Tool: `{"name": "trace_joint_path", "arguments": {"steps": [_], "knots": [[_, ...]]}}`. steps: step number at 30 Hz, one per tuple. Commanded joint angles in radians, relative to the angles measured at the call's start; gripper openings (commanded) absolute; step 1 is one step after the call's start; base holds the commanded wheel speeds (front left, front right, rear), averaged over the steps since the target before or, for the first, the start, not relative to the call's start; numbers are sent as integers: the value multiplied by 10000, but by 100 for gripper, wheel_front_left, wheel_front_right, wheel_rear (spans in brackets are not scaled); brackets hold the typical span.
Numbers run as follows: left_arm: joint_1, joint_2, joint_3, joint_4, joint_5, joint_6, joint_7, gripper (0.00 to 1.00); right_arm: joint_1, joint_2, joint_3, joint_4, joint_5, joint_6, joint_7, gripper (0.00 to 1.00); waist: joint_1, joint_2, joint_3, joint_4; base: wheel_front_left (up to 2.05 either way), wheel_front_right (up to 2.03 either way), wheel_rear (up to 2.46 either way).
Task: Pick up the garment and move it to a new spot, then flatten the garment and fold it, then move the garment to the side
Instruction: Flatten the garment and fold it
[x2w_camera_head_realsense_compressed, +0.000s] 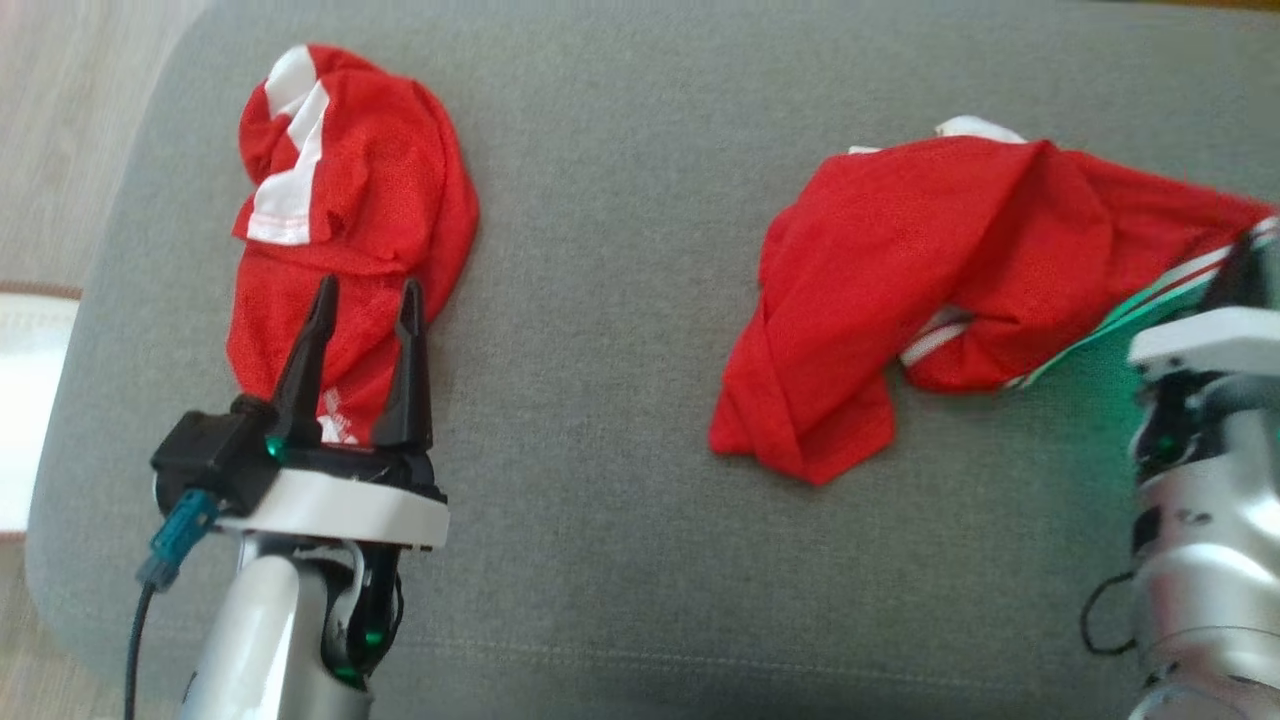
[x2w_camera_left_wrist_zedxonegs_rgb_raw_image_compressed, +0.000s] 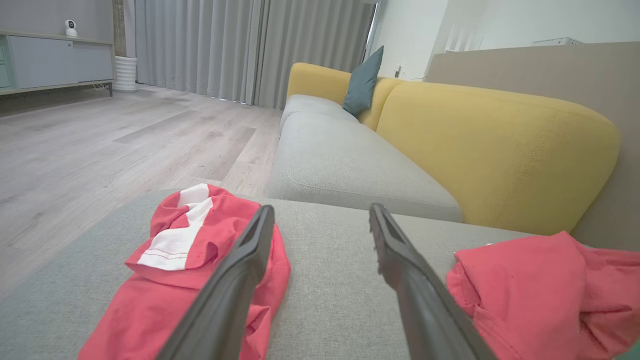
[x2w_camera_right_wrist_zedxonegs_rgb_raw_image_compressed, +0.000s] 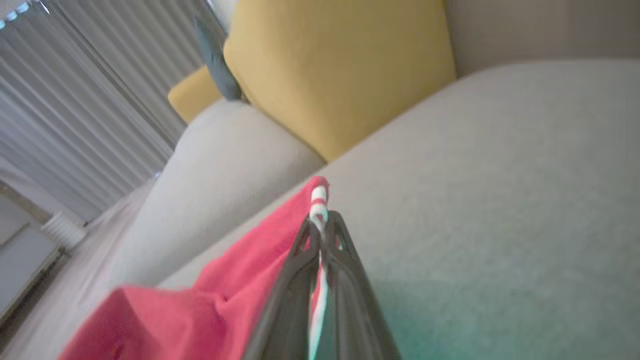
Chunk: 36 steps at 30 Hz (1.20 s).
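A crumpled red garment with a white-striped hem lies on the right half of the grey cushion. My right gripper is at its right end, shut on that striped hem. In the right wrist view the fingers pinch the red and white edge, and the cloth trails away to the lower left. A second red garment with a white panel lies bunched at the left. My left gripper stands open over its near end, with nothing between the fingers.
The cushion's left edge drops to a pale wood floor, where a white object sits. Beyond the cushion are a grey sofa seat and its yellow backrest. Bare grey cushion lies between the two garments.
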Motion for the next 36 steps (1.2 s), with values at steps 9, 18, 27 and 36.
{"name": "trace_joint_path", "arguments": {"steps": [9, 18, 27, 36], "knots": [[322, 48, 336, -392, -214, 178, -51, 100, -453, -24, -1165, -3158, -1288, 77, -61, 0, 0, 0, -1193, -453, 0, 0, 0], [756, 47, -88, -516, -583, 432, -51, 100, -1407, -24, -791, -6341, -2373, 77, 1256, 0, 0, 0, -1809, -213, 0, 0, 0], [848, 47, -318, -560, -786, 497, -51, 100, -401, -24, 2019, -7786, -741, 77, 2828, 0, 0, 0, -1785, 436, 0, 0, 0], [609, 47, -725, -456, -950, 538, -51, 100, 890, -24, 6233, -4858, 2194, 77, 1412, 0, 0, 0, -1481, 1152, 0, 0, 0]]}}
